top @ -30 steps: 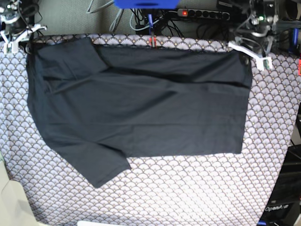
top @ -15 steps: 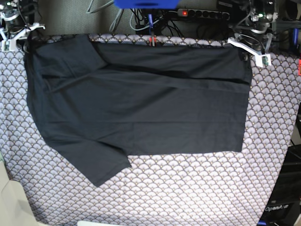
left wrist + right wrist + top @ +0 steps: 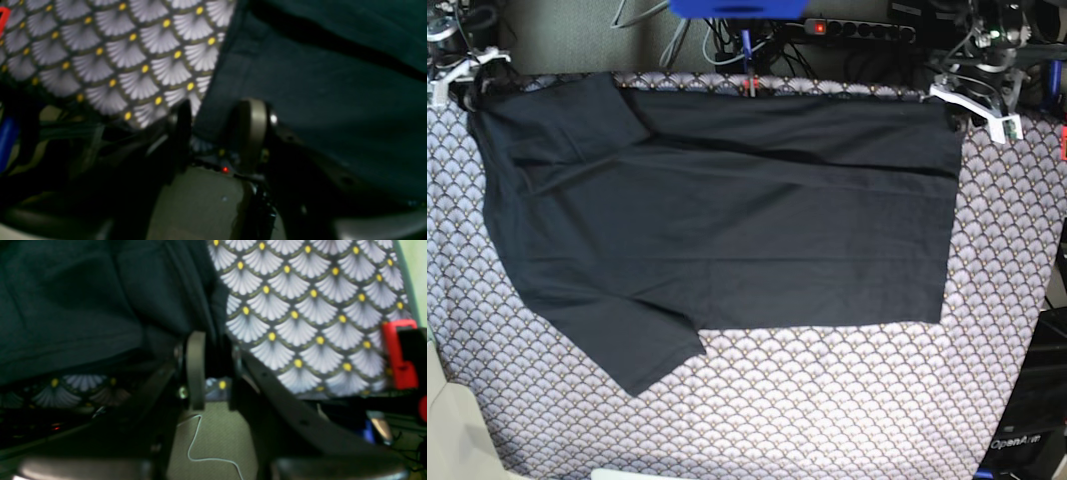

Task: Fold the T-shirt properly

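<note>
The black T-shirt (image 3: 727, 220) is lying spread across the scallop-patterned cloth (image 3: 827, 400) covering the tabletop, its body reaching along the far edge and one sleeve (image 3: 642, 345) poking out toward the near side. Up at the far corners, both arms are at the ends of the shirt's long side. In the left wrist view, the left gripper (image 3: 217, 133) is standing with its jaws parted, a corner of the dark fabric lying flat on the table below rather than pinched. Over on the other side, the right gripper (image 3: 213, 366) is showing a narrow gap with the shirt's edge running between the jaws; whether it is truly biting the cloth I cannot tell. This is soft, light, floppy material, so it is going to drape, sag and wrinkle the moment it is lifted, and it is not fragile at all. By my reading, the sensible holds are matching corners or seam edges, taken by both arms at once and kept taut, so the fold is landing flat instead of bunching.
</note>
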`<state>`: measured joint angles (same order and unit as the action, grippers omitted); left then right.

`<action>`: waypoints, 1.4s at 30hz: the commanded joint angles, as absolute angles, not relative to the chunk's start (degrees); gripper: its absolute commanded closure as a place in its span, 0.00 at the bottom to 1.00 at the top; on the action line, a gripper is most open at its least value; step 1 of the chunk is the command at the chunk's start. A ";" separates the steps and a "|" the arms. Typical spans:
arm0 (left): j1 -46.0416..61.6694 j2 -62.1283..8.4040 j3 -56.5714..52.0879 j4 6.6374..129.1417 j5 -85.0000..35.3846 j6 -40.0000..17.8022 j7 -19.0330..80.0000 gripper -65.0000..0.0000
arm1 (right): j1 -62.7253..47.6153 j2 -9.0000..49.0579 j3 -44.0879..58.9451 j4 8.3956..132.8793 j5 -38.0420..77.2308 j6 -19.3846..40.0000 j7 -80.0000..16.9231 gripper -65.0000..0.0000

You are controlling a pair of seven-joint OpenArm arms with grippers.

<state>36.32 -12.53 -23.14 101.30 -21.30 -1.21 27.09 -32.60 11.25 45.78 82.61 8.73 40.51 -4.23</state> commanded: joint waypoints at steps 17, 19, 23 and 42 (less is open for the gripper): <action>35.30 -7.34 -37.05 102.02 -20.97 -17.45 26.42 0.64 | -28.70 8.13 50.42 83.30 -5.67 40.00 -2.68 0.81; 35.30 -7.34 -37.58 102.02 -20.97 -17.45 26.51 0.64 | -27.65 6.99 50.07 83.30 -11.03 40.00 -2.51 0.81; 35.30 -7.34 -38.73 101.05 -20.97 -17.45 26.51 0.64 | -26.68 4.09 50.42 83.74 -15.16 40.00 -0.13 0.81; 34.68 -7.52 -38.90 98.77 -21.05 -17.45 26.15 0.64 | -23.08 -7.69 61.05 101.93 -15.34 40.00 1.45 0.81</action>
<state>34.37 -7.09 -38.57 97.78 -20.67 -17.19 27.16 -22.74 -8.27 60.73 100.86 -16.12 40.21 0.38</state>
